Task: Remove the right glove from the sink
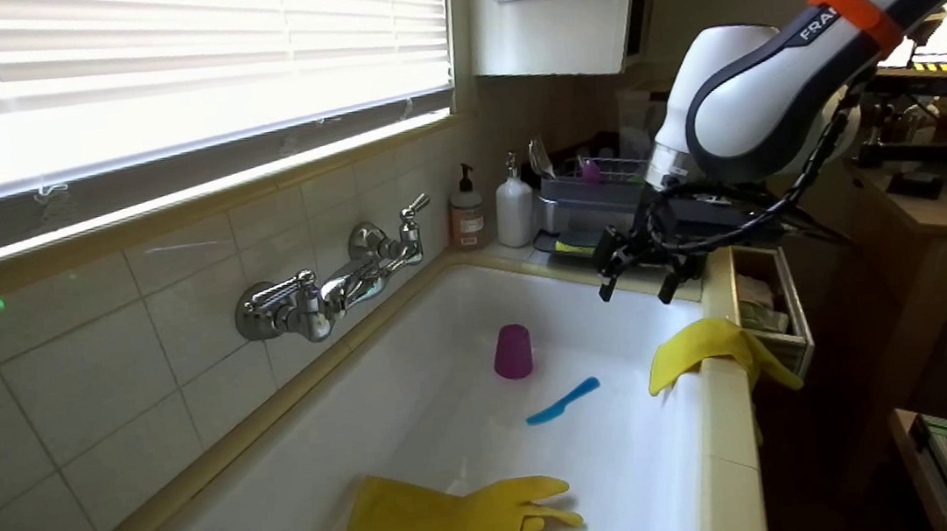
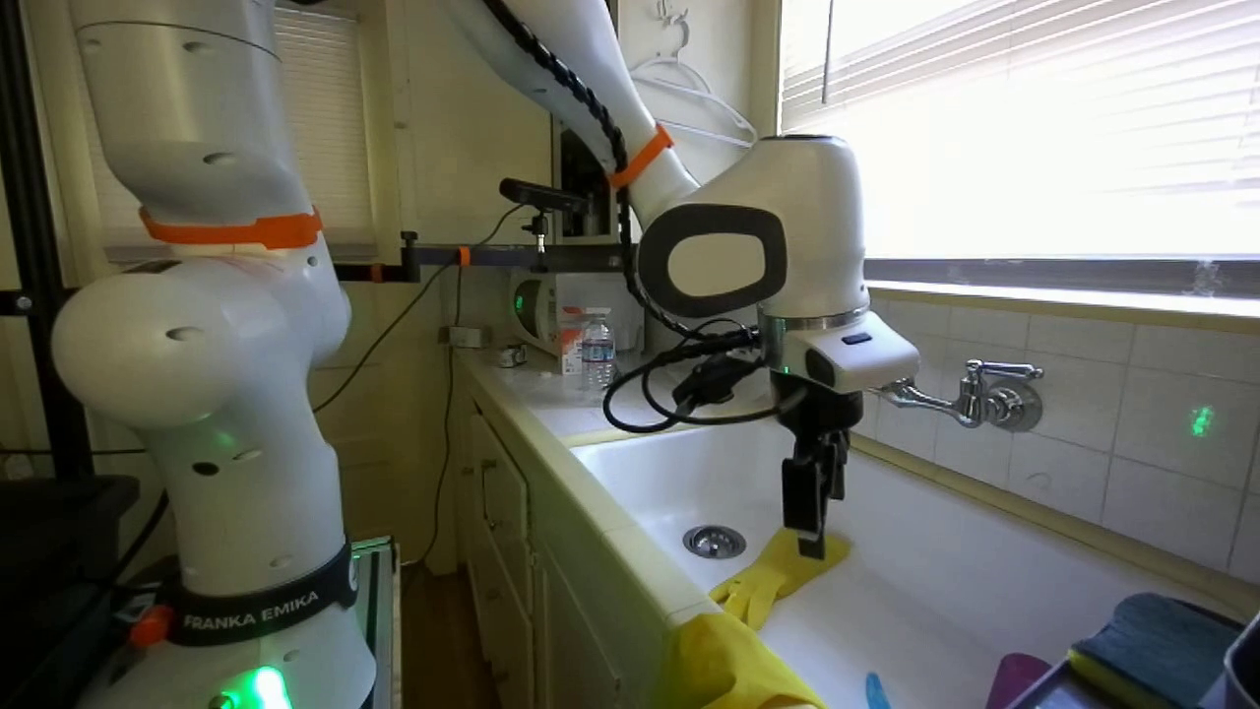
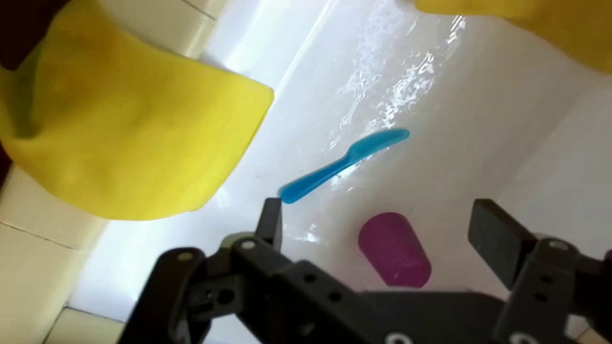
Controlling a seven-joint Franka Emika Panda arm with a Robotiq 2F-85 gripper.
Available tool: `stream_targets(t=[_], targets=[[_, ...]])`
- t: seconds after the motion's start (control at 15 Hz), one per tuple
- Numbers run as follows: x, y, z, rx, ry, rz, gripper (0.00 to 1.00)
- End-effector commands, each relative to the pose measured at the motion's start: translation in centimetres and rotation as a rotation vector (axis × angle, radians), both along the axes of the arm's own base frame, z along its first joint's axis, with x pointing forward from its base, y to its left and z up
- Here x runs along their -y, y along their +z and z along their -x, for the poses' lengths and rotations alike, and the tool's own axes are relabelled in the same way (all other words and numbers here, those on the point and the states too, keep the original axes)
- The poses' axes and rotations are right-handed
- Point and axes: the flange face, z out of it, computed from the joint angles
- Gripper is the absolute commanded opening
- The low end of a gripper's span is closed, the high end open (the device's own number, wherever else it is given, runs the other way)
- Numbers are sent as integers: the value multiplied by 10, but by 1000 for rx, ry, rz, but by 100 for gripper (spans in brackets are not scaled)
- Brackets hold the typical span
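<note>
One yellow rubber glove (image 1: 456, 521) lies flat on the bottom of the white sink (image 1: 419, 421), fingers toward the front wall. It also shows in an exterior view (image 2: 778, 573) and partly at the wrist view's top right (image 3: 569, 28). Another yellow glove (image 1: 704, 345) is draped over the front rim; it fills the wrist view's upper left (image 3: 143, 138). I cannot tell which is the right-hand glove. My gripper (image 1: 637, 294) is open and empty above the sink's far end, apart from both gloves. In the wrist view its fingers (image 3: 377, 205) stand wide apart.
A purple cup (image 1: 513, 353) and a blue plastic knife (image 1: 564, 402) lie in the sink below the gripper. A faucet (image 1: 336, 293) projects from the tiled wall. Soap bottles (image 1: 514, 208) and a dish rack (image 1: 590, 200) stand at the end. An open drawer (image 1: 768, 305) is beside the draped glove.
</note>
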Motion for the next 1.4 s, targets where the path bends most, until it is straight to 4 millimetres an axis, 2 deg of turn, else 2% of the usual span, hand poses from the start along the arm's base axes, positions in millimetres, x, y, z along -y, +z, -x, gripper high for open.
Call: stream_targets(t=[0.0,0.13,0.2,0.33,1.0,1.33], targets=[[-34,-2,-25,-23,116,5,100],[-50,0,-33,-38,172,-4,100],[-42,2,-24,-7,122,6,100],[-52,2,-30,-16,152,3,100],[-51,2,-32,-18,163,4,100],[-69,4,-45,-10,259,34,100]])
